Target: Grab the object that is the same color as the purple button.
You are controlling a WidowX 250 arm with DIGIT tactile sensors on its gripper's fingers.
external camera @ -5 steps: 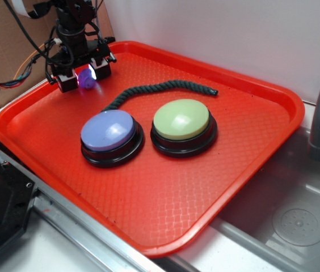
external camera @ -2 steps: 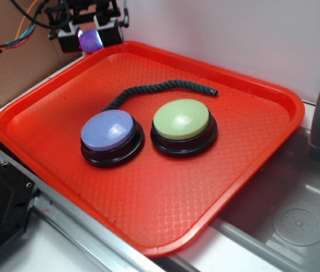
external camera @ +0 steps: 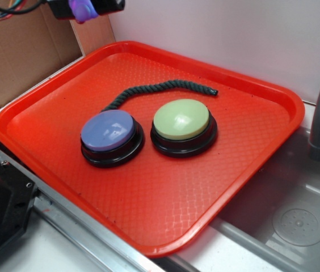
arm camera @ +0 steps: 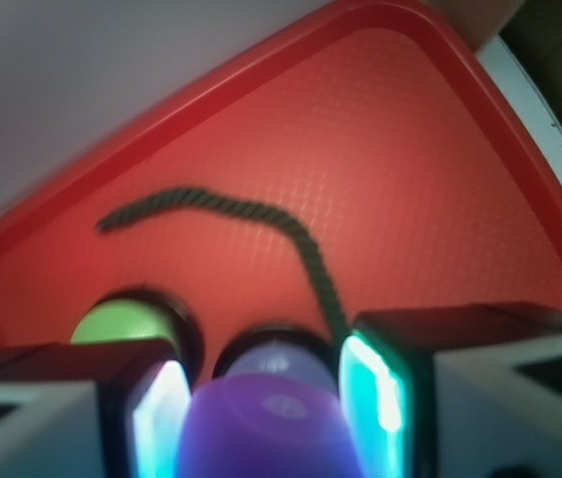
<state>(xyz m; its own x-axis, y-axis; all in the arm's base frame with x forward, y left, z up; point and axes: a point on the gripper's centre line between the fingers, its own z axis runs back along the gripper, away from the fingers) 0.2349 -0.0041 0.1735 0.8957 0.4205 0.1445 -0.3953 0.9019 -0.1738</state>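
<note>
Overhead, the gripper (external camera: 83, 8) clamps the small purple object (external camera: 83, 9) between its pads, apparently well above the red tray (external camera: 148, 221) where the purple button (external camera: 108, 130) sits beside the green button (external camera: 181, 119).

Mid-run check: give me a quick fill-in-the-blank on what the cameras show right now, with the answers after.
1. The gripper is shut on the small ____ object.
2. On the red tray, the purple button sits beside a light ____ button.
3. The dark ____ lies curved on the tray behind the two buttons.
4. In the exterior view the held object is ____ the tray, not resting on it.

Answers: purple; green; rope; above
</note>
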